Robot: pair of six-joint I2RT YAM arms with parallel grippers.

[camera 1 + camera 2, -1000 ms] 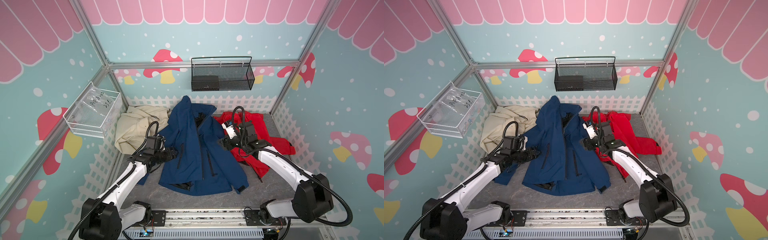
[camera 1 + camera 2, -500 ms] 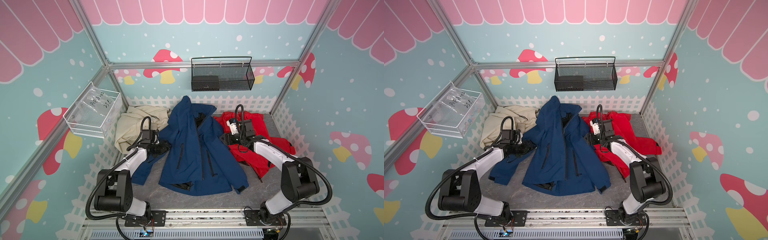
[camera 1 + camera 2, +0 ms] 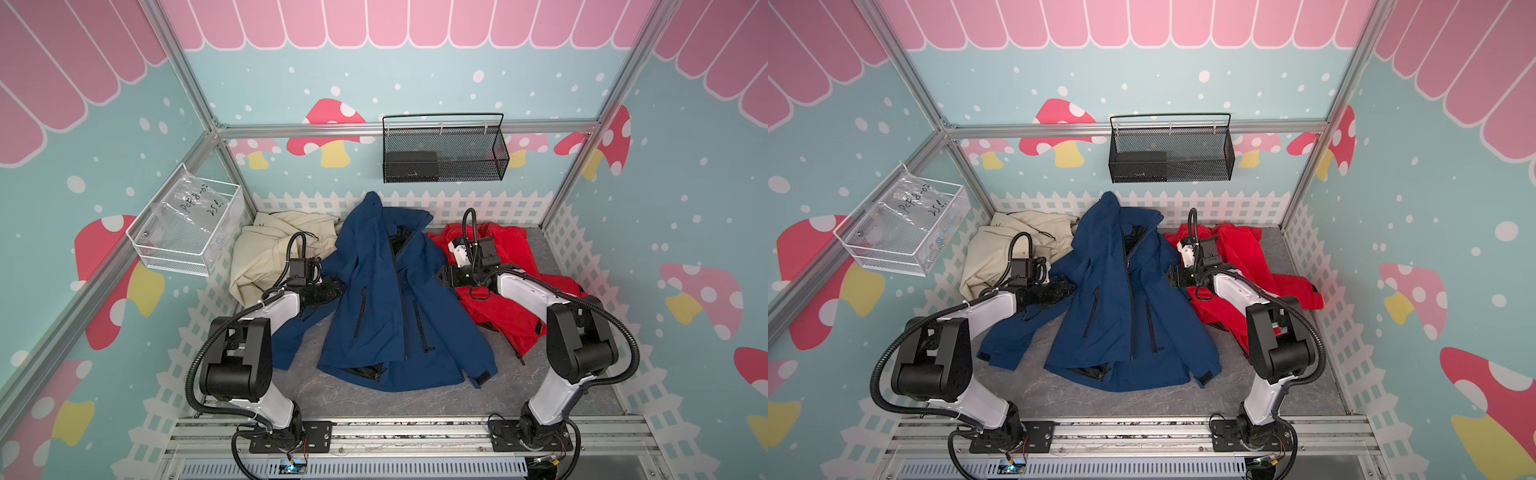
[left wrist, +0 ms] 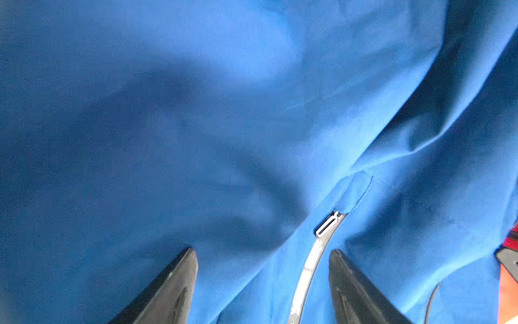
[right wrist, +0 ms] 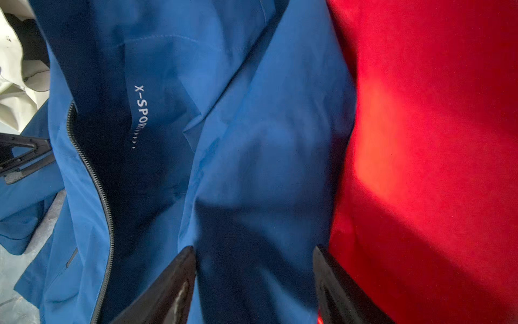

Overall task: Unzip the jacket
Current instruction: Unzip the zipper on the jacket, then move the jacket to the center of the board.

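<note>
Blue jacket (image 3: 386, 307) front-up in the middle of the bench (image 3: 415, 399), hood at the back edge, between a beige coat (image 3: 266, 257) and a red coat (image 3: 507, 307). The left pincer (image 4: 263, 252), jaws apart and empty, hovers at a zip pull (image 4: 326, 225); the right pincer (image 5: 253, 249), likewise apart, grips nothing at the jacket's red-side edge.

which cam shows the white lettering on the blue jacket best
The right wrist view: the white lettering on the blue jacket is close and sharp, reading X-SPOR before a fold. In both top views it is too small to make out. The left wrist view misses it.
</note>
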